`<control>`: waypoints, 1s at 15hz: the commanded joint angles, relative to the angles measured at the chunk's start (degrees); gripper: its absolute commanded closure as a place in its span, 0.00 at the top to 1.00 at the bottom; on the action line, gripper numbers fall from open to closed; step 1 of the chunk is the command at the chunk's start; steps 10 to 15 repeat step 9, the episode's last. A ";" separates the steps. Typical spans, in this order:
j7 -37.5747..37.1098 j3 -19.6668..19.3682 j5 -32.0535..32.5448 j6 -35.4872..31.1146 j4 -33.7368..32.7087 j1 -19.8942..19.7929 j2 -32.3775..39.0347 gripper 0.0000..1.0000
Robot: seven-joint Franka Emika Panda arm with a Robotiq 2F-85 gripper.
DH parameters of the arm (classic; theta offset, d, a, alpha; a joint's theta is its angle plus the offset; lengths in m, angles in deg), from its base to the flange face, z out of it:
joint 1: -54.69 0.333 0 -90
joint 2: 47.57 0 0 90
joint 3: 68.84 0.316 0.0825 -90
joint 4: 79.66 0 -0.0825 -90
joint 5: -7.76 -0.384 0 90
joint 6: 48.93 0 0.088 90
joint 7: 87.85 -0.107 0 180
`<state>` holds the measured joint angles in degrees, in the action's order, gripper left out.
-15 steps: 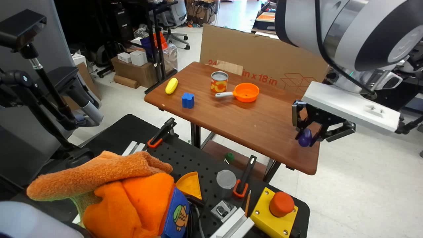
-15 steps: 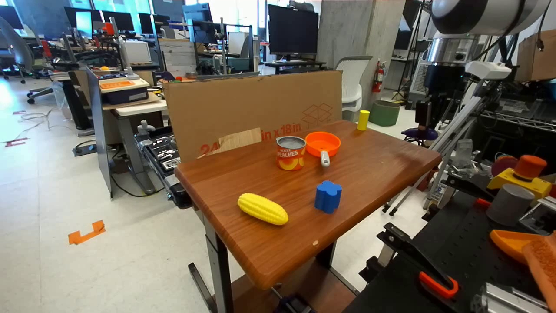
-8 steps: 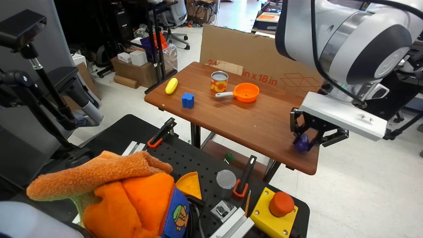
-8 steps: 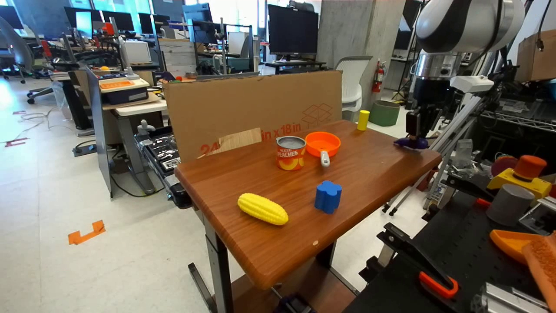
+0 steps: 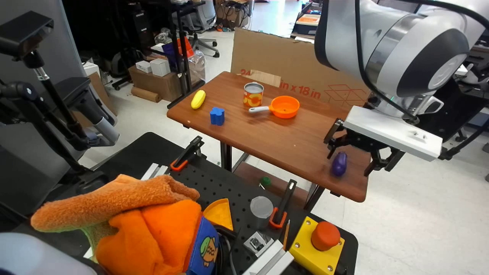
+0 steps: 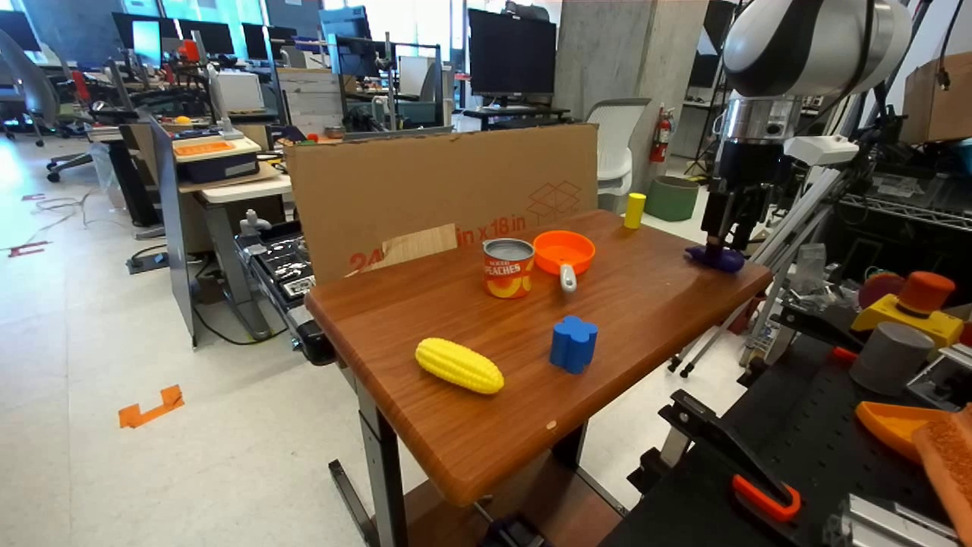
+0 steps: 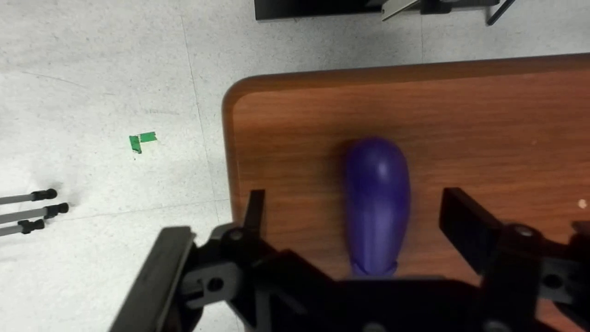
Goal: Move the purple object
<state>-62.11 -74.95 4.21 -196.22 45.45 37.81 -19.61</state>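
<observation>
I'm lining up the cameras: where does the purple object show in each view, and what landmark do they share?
In an exterior view: purple object, right of centre, a little below mid-height.
In an exterior view: purple object, towards the right, about mid-height.
In the wrist view: purple object, right of centre, below mid-height.
Shared landmark: the nearest corner of the brown tabletop, to its lower right in both exterior views, upper left in the wrist view.

Bare table (image 5: 280,139) runs between the end effector (image 5: 348,165) and the blue block (image 5: 217,117) — the orange pan (image 5: 285,112) bounds one side.
</observation>
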 commanded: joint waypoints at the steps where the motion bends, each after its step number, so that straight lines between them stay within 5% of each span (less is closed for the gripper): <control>1: 2.62 3.48 -0.47 1.82 8.32 -0.68 -10.82 1.00; 3: 5.75 6.63 -4.50 2.22 11.87 -1.26 -16.51 1.00; 4: 2.03 3.62 -1.45 0.90 6.25 0.13 -8.48 1.00; 8: 3.57 4.76 -3.77 2.09 11.00 1.31 -15.97 1.00; 15: 3.78 4.72 -3.82 2.09 11.30 1.21 -16.17 1.00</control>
